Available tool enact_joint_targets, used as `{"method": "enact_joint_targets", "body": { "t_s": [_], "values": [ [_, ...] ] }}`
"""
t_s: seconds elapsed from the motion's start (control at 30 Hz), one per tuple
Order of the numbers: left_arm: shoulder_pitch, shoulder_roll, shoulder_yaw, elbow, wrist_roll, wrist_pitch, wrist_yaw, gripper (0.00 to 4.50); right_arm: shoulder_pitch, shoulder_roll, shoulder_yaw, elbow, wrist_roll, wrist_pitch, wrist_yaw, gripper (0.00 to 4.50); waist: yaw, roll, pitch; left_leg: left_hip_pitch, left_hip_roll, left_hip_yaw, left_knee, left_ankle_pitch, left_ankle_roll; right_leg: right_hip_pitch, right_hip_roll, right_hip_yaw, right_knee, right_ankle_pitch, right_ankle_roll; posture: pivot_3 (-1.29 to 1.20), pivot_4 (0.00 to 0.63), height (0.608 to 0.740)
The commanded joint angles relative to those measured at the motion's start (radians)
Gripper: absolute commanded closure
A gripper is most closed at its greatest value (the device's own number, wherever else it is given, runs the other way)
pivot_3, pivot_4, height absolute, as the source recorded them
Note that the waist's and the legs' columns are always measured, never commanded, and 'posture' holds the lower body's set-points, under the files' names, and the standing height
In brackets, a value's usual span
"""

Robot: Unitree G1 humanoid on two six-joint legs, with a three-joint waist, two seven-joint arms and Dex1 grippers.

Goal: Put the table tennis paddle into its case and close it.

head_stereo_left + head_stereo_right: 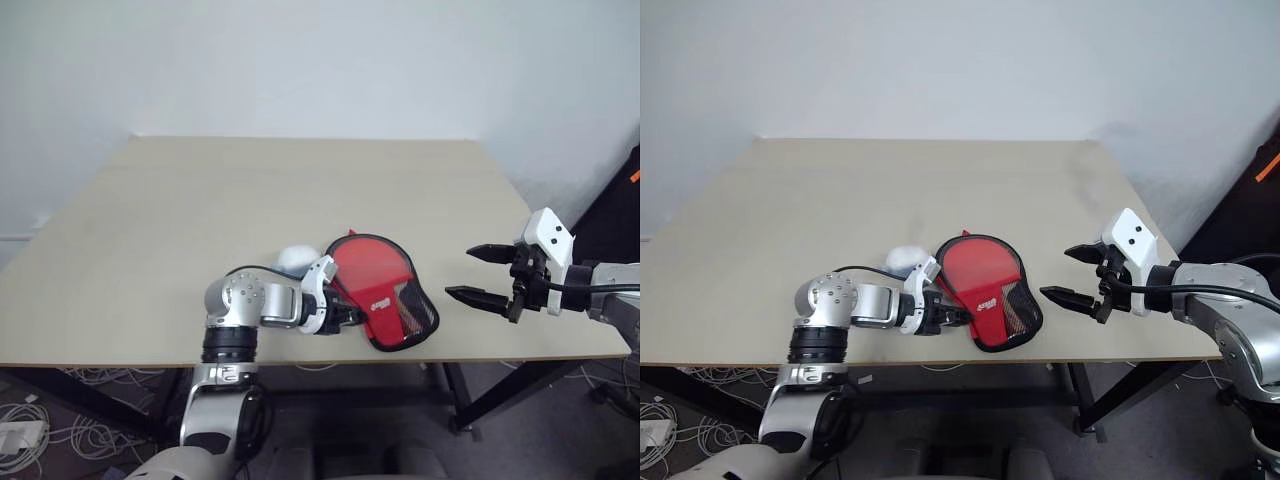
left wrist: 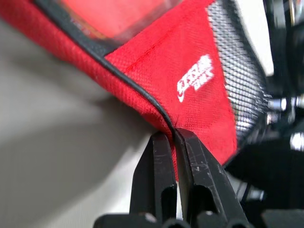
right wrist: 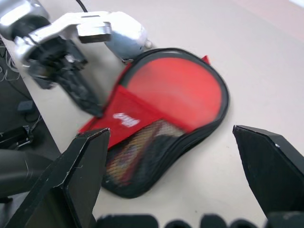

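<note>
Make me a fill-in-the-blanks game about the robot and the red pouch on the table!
1. The left claw is shut on the ____ of the case.
2. The right claw is ____ and holds nothing.
3. A ____ roundish lump lies beside the case.
4. The case lies on the ____ table.

Missing words: edge; open; white; beige

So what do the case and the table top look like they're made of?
The case: soft woven red fabric, its weave clear in the left wrist view, with black piping, a black mesh panel and a glossy clear window, likely plastic. The table: smooth matte beige board, probably laminate; it could be painted wood.
</note>
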Motion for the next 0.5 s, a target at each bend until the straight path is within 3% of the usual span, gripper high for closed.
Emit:
{"method": "enact_joint_targets", "body": {
  "t_s": [0.03,0.27,0.5],
  "values": [
    [0.005,0.094,-0.091,-0.088,-0.151,0.007,-0.047,4.48,-0.029,0.008,-0.009,-0.012,0.003,-0.016,-0.007,0.00,0.001,0.000,0.000,0.000,0.000,0.000,0.000,0.000,0.000,0.000,0.000,0.000,0.000,0.000,0.000,0.00,0.000,0.740],
    [0.051,0.235,-0.188,-0.175,-0.297,0.007,-0.052,4.48,-0.036,0.017,0.003,-0.004,-0.002,-0.022,-0.009,0.00,0.003,0.000,0.001,-0.001,0.000,0.000,0.000,0.000,0.000,-0.001,0.000,0.000,0.000,0.000,0.000,0.00,0.000,0.740],
    [0.071,0.255,-0.211,-0.221,-0.399,0.007,-0.019,4.48,-0.044,0.032,0.015,-0.006,-0.005,-0.022,-0.017,0.00,0.003,0.000,0.001,-0.001,0.000,0.001,0.000,0.000,0.000,-0.001,-0.001,0.000,0.000,0.000,0.000,0.00,0.000,0.740]
  ]
}}
